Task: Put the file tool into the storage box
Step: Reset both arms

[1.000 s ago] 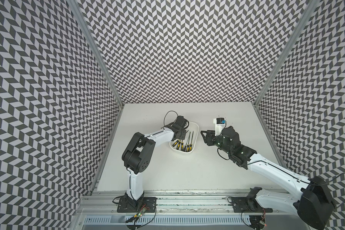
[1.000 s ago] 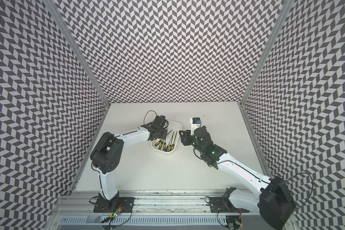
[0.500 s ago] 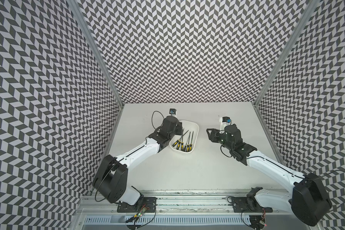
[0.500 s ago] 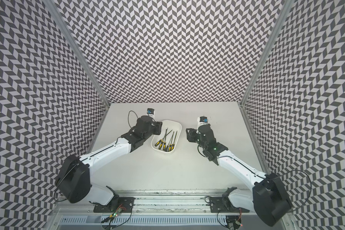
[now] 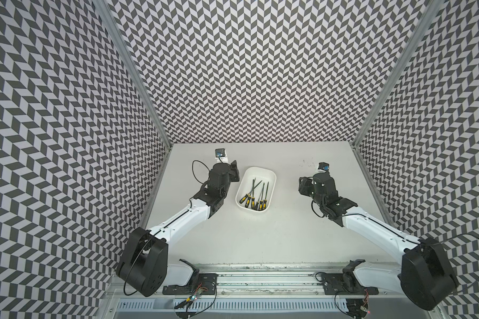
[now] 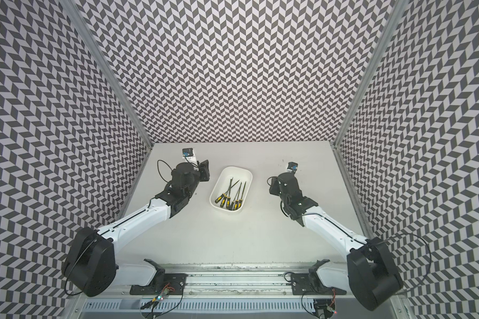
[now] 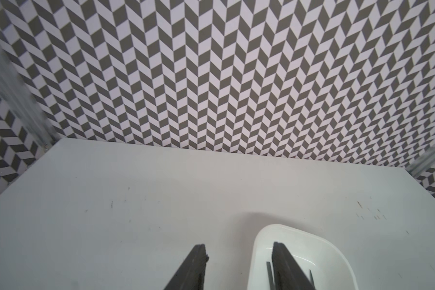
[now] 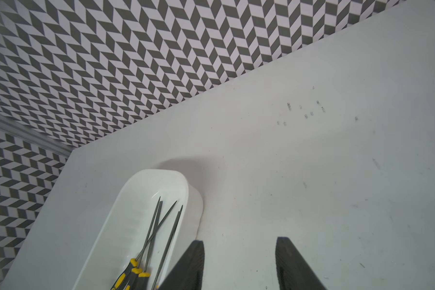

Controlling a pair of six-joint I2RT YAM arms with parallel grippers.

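My left claw is high above the table and moving away from the storage box, with its fingers spread and nothing between them. In its wrist view, one finger overlaps the tub's corner. My right claw, also spread and empty, stands well apart from the box on the opposite side, with bare table between.

The files, several with yellow-and-black handles, lie inside the box. Their steel tips point toward the end nearest the left claw, and their handles are bunched at the end away from it. I see no file on the table in either top view, so I judge the placing done, or as good as done.

The risk from here sits with the left claw. The tub looks light and shallow, but that claw is well above its rim. A low sideways swing back toward the box, or a drop with a finger over the corner, could catch the rim and shove or tip it. The crossed files could then slide out over the low wall. The right claw has room, but a sweep toward the box could nudge it the same way.
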